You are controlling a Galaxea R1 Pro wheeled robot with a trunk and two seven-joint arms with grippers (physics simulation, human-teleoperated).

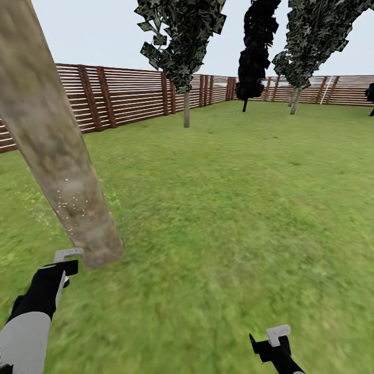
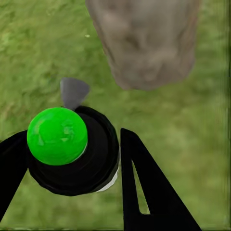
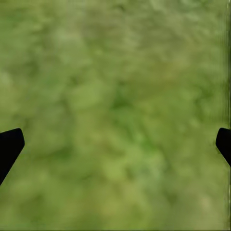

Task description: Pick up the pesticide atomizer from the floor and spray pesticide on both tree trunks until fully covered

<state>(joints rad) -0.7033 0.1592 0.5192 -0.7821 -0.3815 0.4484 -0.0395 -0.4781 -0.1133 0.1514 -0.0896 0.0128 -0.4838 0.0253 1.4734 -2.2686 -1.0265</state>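
Several tall trees with bare trunks stand on the green lawn (image 1: 234, 208). The near one shows as a thick, pale grey-brown mottled tree trunk (image 1: 57, 150) leaning across the left of the head view, its flared base meeting the grass just ahead of the left gripper (image 1: 66, 261). Fine white specks of pesticide (image 1: 70, 202) dot its lower part, with a few more over the grass to its left. The second tree (image 1: 184, 47) stands well apart, near the fence, with a thin grey stem under a dark mottled crown. Further right stand one narrow near-black cypress-like tree (image 1: 254, 52) and one more leafy tree (image 1: 311, 41) with a slanted stem.

One reddish-brown horizontal-slat wooden fence (image 1: 124, 93) runs along the left and far edges of the lawn. Between the near trunk and the far fence the grass lies wide and open, with open grass to the right as well.

In the left wrist view the left gripper's jaws are closed on one small black pesticide atomizer (image 2: 91, 159), which has a bright green round cap facing the camera and a grey nozzle pointing toward the trunk base. The right gripper (image 1: 277, 337) hangs low over bare grass; in its wrist view its two black fingertips (image 3: 9, 147) sit wide apart with nothing between them.
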